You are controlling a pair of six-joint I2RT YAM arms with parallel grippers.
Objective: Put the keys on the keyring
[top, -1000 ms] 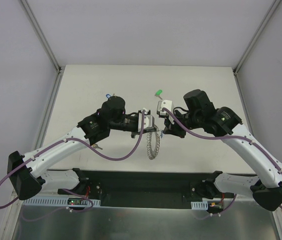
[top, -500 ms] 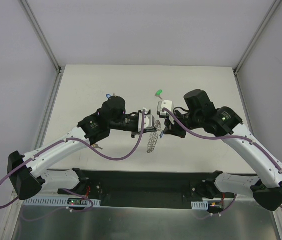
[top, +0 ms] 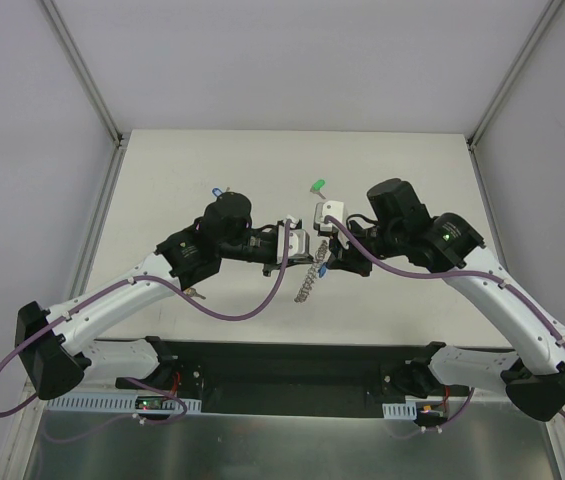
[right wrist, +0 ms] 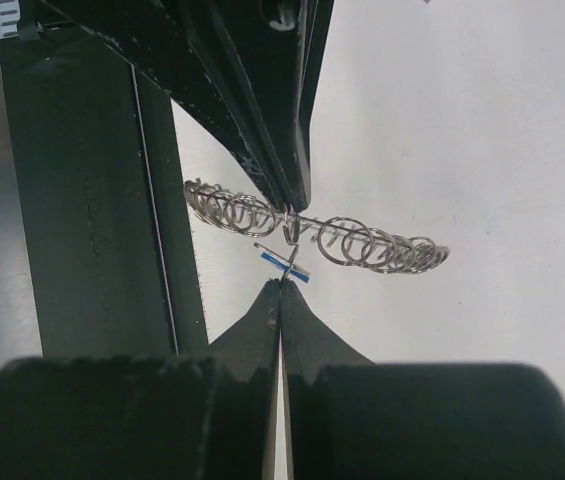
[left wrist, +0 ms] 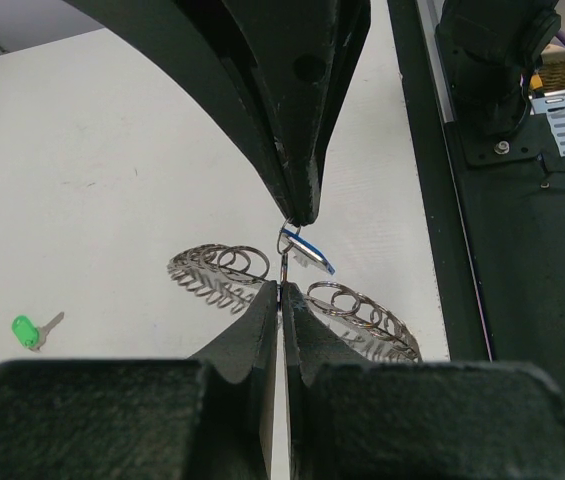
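Observation:
The keyring hangs in the air between my two grippers, above the table's middle. My left gripper is shut on its rim; in the left wrist view the wire loops fan out on both sides of my closed tips. My right gripper faces it, shut on the thin end of the solid-blue key, which sits just under the keyring and touches it. The blue key also shows in the left wrist view. A green key lies on the table behind the grippers.
A pale blue key lies behind the left arm. Another small key lies by the left forearm; its colour is unclear. The green key also shows in the left wrist view. A black rail runs along the table's near edge.
The keyring has swung from hanging nearly straight down to a more tilted pose, its lower end raised. Both grippers stay closed and have hardly moved.

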